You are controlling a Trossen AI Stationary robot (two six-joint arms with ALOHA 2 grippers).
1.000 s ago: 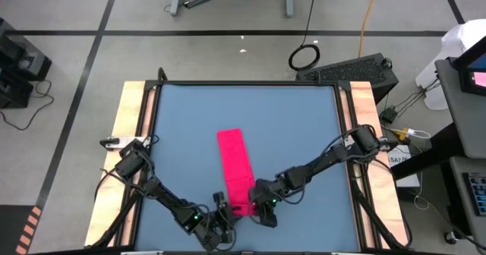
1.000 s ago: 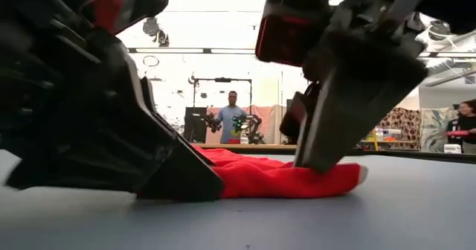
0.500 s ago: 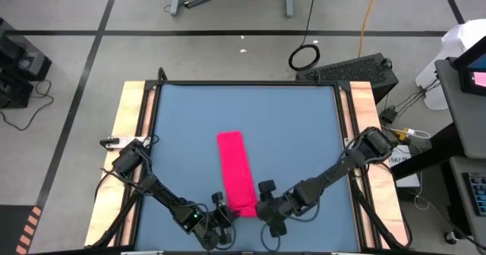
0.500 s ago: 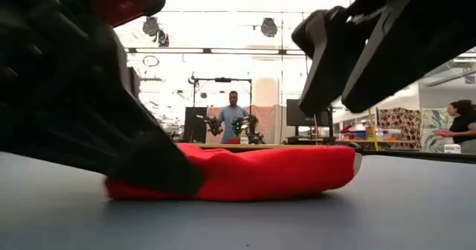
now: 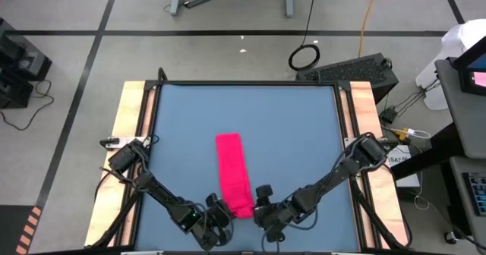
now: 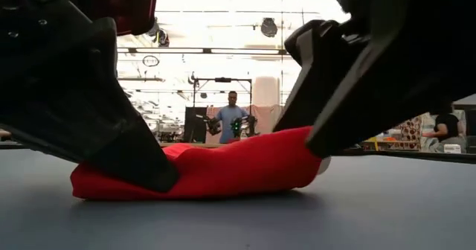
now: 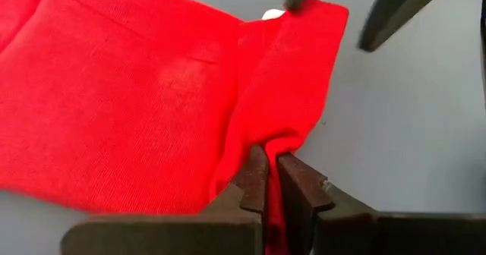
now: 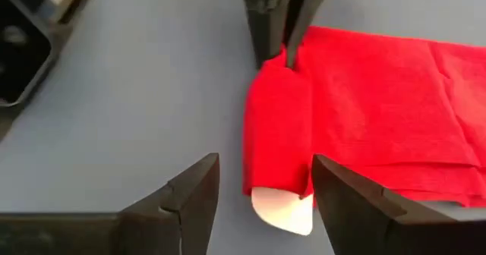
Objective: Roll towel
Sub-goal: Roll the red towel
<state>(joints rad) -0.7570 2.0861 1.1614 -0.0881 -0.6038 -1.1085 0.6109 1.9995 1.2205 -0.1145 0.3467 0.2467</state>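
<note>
The towel (image 5: 233,171), a long red-pink strip, lies lengthwise on the blue table, and its near end (image 6: 223,172) is rolled over into a thick bulge that rests on the table. A white tag (image 8: 282,208) shows at that end. My left gripper (image 7: 269,190) is at the roll's left side, shut on the cloth. My right gripper (image 8: 262,190) is open at the roll's right side. Its two fingers stand either side of the roll's tagged end. My left gripper pinches a bunched fold of the towel (image 7: 267,147) between its two fingers, at the left side of the rolled near end; it looks like several layers. The fingers slant down from the table's near left. The roll lies on the table. My right gripper has one finger (image 8: 345,194) close against the roll's end; I cannot tell whether it touches.
The flat part of the towel (image 5: 230,152) stretches toward the far edge over bare blue table (image 5: 296,126). Wooden rails (image 5: 129,126) run along both table sides. In the low view, people stand in the room far behind the table.
My right gripper has opened and lifted off the towel's near end, moved a little toward the near edge and turned, and now stands around the roll's right end. My left gripper has rolled about its wrist. The towel's near end has bulged up thicker and higher.
</note>
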